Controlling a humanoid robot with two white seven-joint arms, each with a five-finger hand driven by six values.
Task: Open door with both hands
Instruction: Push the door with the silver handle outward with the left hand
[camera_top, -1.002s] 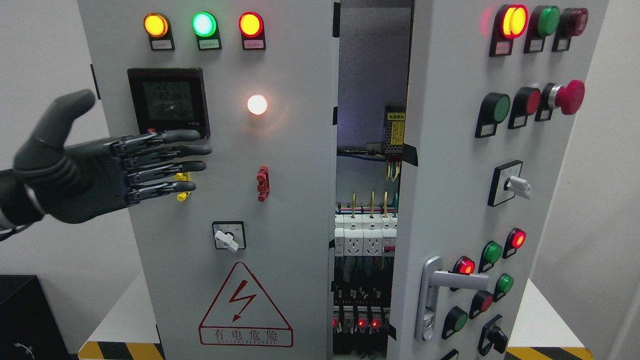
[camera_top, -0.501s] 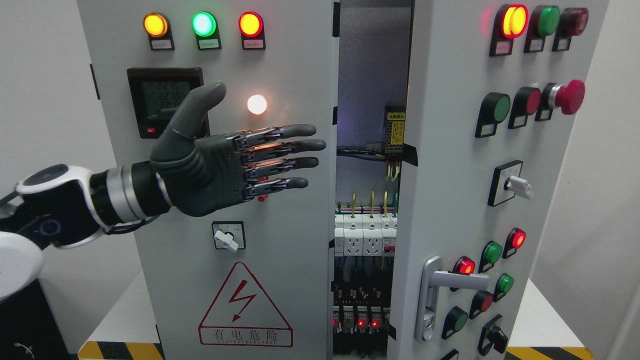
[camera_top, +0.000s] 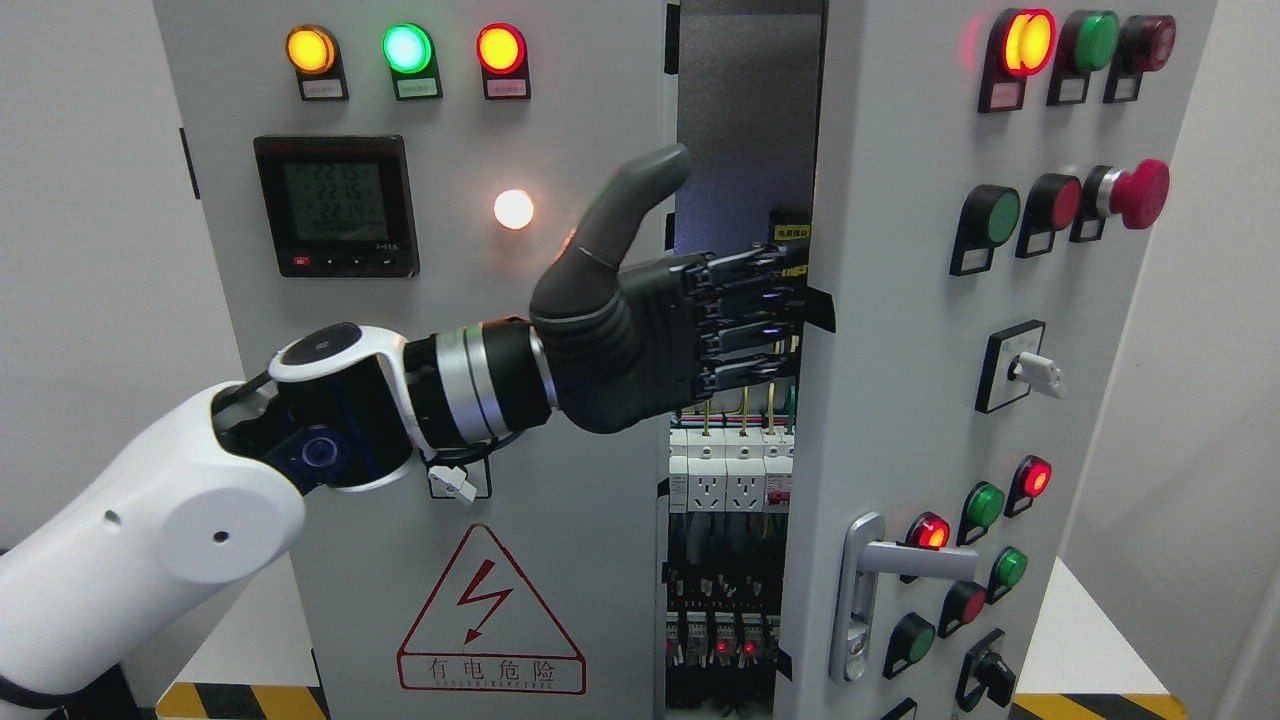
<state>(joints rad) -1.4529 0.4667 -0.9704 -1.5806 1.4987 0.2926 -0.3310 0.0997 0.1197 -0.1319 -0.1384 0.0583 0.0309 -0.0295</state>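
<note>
The robot's left hand (camera_top: 640, 335) reaches across the front of a grey electrical cabinet, its white forearm entering from the lower left and its dark palm turned edge-on, thumb raised. The four fingers (camera_top: 745, 300) are held straight and close together, stretched level into the gap between the two doors; their tips pass behind the edge of the right door (camera_top: 900, 380) and are hidden there, so whether they touch it cannot be told. They hold nothing that can be seen.

The right door stands partly open, swung toward the camera, with a silver lever handle (camera_top: 875, 580) low on its face. The left door (camera_top: 560, 480) is closed flat. Through the gap show rows of white breakers (camera_top: 725, 470) and wiring, with small red lights glowing near the bottom.

The cabinet stands on a white floor (camera_top: 245, 630) edged with yellow-and-black hazard tape, against pale walls.

On the left door are three lit lamps, amber, green and red, above a digital meter (camera_top: 335, 205), a glowing white lamp (camera_top: 514, 209), a rotary switch partly hidden by the wrist, and a red lightning warning triangle (camera_top: 490, 610). The right door carries many red and green buttons and a red mushroom stop button (camera_top: 1135, 193).
</note>
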